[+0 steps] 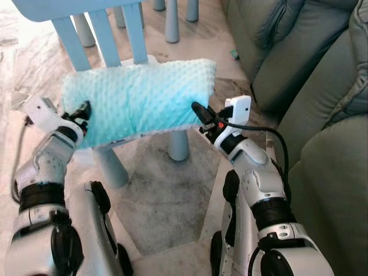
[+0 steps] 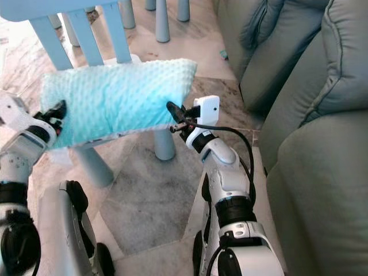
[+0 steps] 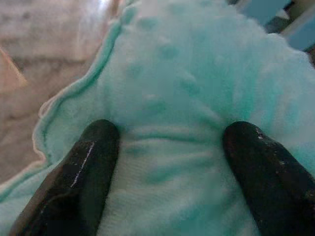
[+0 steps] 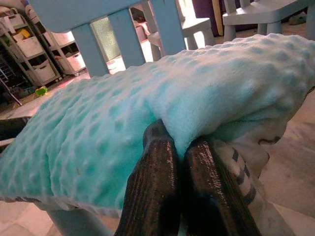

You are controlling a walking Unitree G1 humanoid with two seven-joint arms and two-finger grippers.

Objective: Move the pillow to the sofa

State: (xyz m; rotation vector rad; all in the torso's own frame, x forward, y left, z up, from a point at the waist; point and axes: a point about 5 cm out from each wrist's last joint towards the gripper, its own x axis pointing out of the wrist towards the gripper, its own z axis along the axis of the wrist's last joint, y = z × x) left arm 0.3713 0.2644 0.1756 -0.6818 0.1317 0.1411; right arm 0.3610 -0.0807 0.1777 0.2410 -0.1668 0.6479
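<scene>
Your left gripper [image 3: 167, 147]: fingers spread wide, pressed into pillow [image 1: 138, 98] end. Right gripper [image 1: 198, 110]: fingers pinched together at opposite edge. Pillow lies on small blue chair [image 1: 109, 29]; grey-green sofa [image 1: 322, 86] beside it, marbled floor [image 1: 167, 201] below.

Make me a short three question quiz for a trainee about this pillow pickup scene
1. True or false: the pillow already lies on the sofa.
2. Which gripper's fingers are spread against the pillow? A) left gripper B) right gripper
3. Fill in: the pillow rests on a light blue ____.

Key
1. False; it is on the chair, with the sofa to the robot's right.
2. A; the right gripper's fingers are pressed together at the pillow's edge.
3. chair
</scene>
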